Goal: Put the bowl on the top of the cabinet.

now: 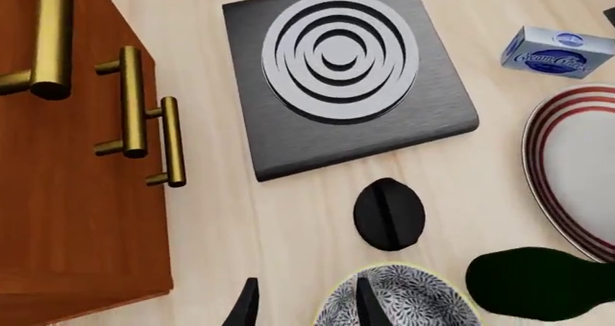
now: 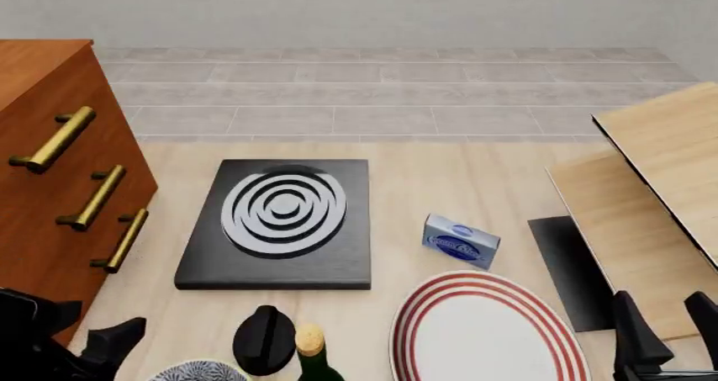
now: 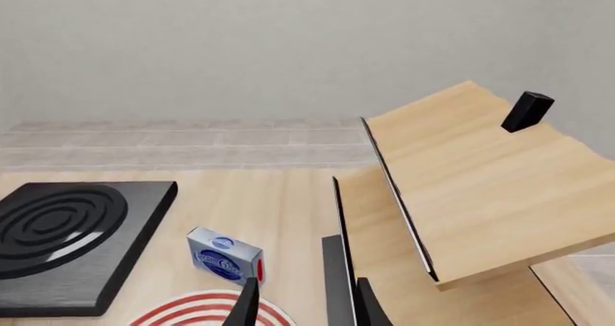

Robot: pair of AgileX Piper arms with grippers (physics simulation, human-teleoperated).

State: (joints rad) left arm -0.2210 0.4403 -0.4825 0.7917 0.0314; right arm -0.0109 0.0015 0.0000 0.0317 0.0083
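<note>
A: Where's the bowl (image 1: 399, 301)?

B: At the table's near edge, right under the left gripper (image 1: 302, 304); 1 finger sits over its rim, jaws apart, nothing held.

A: And the cabinet (image 2: 50, 171)?

B: Left of it, tall, so the left arm is nearer. The right gripper (image 3: 302, 304) hangs parted and empty by the pale boards (image 3: 480, 189).

A: Surroundings?

B: Light wood table (image 2: 449, 187), grey wall behind.

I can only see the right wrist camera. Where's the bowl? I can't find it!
Observer: The bowl is at the table's near edge, on the left. The open left claw straddles its rim.
Operator: Is the cabinet close to it?
Observer: Yes. The cabinet stands just left of the stove, beyond the bowl.
Operator: What's beside the bowl?
Observer: A black oval thing and a green bottle, both on its right.
</note>
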